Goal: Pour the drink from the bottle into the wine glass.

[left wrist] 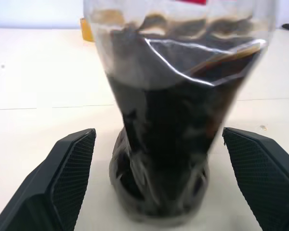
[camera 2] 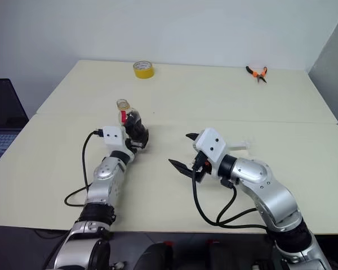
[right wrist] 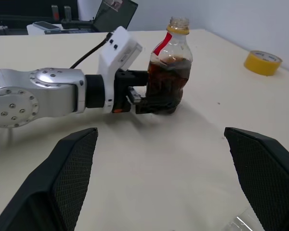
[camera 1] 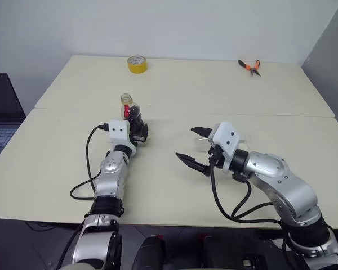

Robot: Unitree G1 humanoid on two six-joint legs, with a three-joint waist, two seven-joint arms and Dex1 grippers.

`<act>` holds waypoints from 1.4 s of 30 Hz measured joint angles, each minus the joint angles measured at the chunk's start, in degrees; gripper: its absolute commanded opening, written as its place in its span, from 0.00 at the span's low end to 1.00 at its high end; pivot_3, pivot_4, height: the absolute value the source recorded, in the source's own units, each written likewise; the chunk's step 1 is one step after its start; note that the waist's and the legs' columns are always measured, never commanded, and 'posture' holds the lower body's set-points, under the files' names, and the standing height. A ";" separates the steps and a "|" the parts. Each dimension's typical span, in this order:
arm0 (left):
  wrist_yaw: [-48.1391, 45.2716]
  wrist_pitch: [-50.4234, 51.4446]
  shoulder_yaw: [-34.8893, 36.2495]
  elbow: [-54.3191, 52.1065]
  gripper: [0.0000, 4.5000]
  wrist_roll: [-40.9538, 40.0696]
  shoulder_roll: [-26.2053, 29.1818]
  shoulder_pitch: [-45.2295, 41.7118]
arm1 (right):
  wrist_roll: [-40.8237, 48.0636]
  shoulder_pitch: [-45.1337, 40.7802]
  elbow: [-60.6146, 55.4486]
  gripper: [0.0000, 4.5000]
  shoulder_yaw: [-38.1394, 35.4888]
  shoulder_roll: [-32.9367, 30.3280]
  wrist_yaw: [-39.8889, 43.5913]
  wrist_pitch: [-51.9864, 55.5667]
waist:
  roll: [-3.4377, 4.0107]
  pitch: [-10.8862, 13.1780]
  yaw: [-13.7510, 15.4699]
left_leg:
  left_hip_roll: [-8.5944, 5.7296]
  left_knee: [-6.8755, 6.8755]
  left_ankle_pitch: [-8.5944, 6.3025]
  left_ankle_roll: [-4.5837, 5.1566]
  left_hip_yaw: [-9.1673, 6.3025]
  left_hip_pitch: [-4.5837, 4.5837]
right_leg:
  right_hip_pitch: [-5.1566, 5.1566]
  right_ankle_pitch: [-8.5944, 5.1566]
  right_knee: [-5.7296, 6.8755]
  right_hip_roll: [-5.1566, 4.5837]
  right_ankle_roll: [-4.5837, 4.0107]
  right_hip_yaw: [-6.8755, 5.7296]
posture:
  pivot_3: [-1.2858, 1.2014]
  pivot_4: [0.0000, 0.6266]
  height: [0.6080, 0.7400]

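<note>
The table (camera 1: pixel 174 185) is carrying the scene, with the right gripper (camera 1: pixel 196 148) hovering near its middle, fingers spread wide and holding nothing, and the left gripper (left wrist: pixel 168 183) sitting around the bottle (right wrist: pixel 168 72), its fingers (left wrist: pixel 62 178) standing apart on either side with gaps showing, so nothing is clamping it. The bottle is standing upright on the table left of centre, partly filled with the drink (left wrist: pixel 168 144), its mouth appearing uncapped. A likely hazard is a finger nudging the dented, light bottle and tipping it, spilling through the open mouth. The wine glass (right wrist: pixel 236 224) is being cut off at the right wrist view's edge and largely masked by the right gripper, so its stance and fill are hard to judge.
</note>
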 measured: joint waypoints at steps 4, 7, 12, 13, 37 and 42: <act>-3.80 6.64 -1.31 -12.11 0.99 -1.80 1.67 9.48 | 0.07 4.45 -2.54 1.00 -3.37 -2.71 -0.30 0.07 | 0.00 0.00 -0.02 | 0.03 0.00 0.00 0.01 0.01 0.03 | 0.00 0.00 0.03 0.00 0.00 0.02 | 0.52 0.24 1.00; -5.87 10.27 -1.36 -18.63 0.99 -2.92 3.61 14.14 | 0.08 7.57 -4.63 1.00 -5.60 -3.85 -0.94 0.07 | 0.00 0.00 0.00 | 0.05 -0.03 -0.01 0.02 0.00 0.08 | 0.03 -0.01 0.08 0.02 -0.01 0.01 | 0.52 0.24 1.00; -10.94 12.48 -2.25 -26.64 0.99 -3.42 9.05 21.95 | -5.64 15.46 -5.39 1.00 -10.06 -8.55 -3.78 -2.74 | 0.02 0.00 0.02 | 0.00 -0.04 -0.02 0.03 0.06 0.08 | 0.06 -0.01 -0.01 -0.01 -0.01 0.09 | 0.52 0.24 1.00; -12.06 12.48 -2.73 -27.31 0.99 -3.41 9.63 22.53 | -8.62 16.06 -4.36 1.00 -10.56 -9.81 -4.82 -4.15 | 0.02 0.00 0.05 | -0.01 -0.03 -0.02 0.03 0.07 0.09 | 0.06 -0.01 0.00 -0.01 -0.01 0.09 | 0.52 0.24 1.00; -41.93 10.55 -12.77 -24.99 0.99 -8.68 17.64 5.40 | -60.34 1.43 25.76 1.00 11.16 -14.11 -11.52 -22.00 | 0.03 -0.01 -0.14 | 0.04 -0.03 0.00 0.00 0.25 0.12 | -0.01 -0.02 0.02 0.07 -0.02 0.25 | 0.52 0.24 1.00; -41.89 9.42 -12.76 -23.81 1.00 -8.54 16.90 4.51 | -62.92 -0.69 28.63 0.87 11.12 -11.90 -12.80 -22.46 | 0.03 -0.01 -0.18 | 0.04 -0.03 0.00 0.01 0.25 0.12 | -0.02 -0.02 0.04 0.07 -0.02 0.26 | 0.52 0.24 1.00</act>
